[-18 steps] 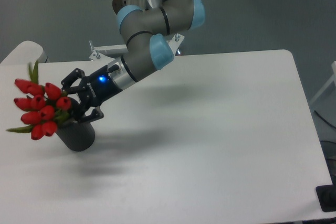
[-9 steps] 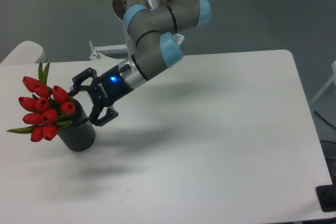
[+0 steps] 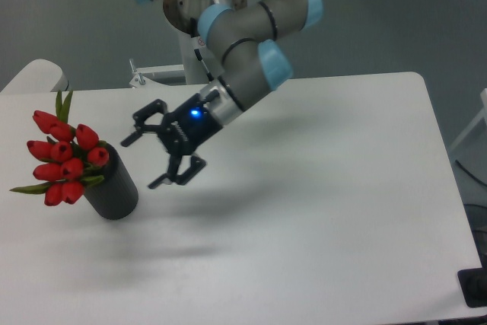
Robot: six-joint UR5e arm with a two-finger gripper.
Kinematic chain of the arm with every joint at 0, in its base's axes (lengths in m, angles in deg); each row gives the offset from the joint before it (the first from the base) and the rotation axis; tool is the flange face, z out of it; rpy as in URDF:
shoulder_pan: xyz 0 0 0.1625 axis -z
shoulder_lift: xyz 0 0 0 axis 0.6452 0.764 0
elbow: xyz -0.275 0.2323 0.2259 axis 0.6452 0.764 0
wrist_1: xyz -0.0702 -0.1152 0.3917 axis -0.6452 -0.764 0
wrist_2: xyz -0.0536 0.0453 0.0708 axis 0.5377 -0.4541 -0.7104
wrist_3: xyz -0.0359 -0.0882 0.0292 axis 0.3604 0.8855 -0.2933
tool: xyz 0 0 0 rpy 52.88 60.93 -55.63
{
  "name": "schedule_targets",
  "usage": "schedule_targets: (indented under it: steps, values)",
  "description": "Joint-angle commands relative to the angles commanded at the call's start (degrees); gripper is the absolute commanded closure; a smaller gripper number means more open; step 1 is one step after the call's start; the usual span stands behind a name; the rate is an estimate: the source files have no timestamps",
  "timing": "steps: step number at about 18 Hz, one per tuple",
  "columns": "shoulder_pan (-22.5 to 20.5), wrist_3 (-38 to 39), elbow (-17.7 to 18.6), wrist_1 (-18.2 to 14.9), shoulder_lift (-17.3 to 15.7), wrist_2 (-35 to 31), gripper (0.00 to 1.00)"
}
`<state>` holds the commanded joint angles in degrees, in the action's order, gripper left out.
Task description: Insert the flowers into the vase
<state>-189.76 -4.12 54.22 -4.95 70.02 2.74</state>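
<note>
The flowers (image 3: 61,159), a bunch of red tulip buds with green leaves, stick out of the top of the black vase (image 3: 114,188) at the table's left side, leaning to the left. The vase stands on the white table (image 3: 319,211). My gripper (image 3: 148,156) is open and empty. It hangs above the table to the right of the vase, apart from it, with its fingers pointing left.
A white chair back (image 3: 34,74) shows at the far left. A metal bracket (image 3: 152,75) sits at the table's back edge by the arm's base. A black object (image 3: 475,288) is at the lower right corner.
The gripper has opened, let go of the flowers and drawn back to the right, away from the vase. The flowers stay in the vase.
</note>
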Motion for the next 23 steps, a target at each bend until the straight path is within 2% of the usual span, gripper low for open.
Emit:
schedule_targets:
  steps: [4,8,14,17,21,23]
  values:
    - [-2.4,0.3,-4.0,-0.4,1.4,-2.8,0.0]
    - [-2.6,0.0,-11.1,-0.2,5.3,-13.9,0.0]
    - [-2.6,0.1,-22.8,-0.7,11.8,-26.0,0.0]
    - [-2.5,-0.1,-26.2,-0.9,13.5,-32.5,0.0]
    - [-2.3,-0.4,-31.8,-6.2,16.0,-39.3,0.0]
    - [-2.0,-1.6,-35.1,-9.8,17.2,-45.4,0.0]
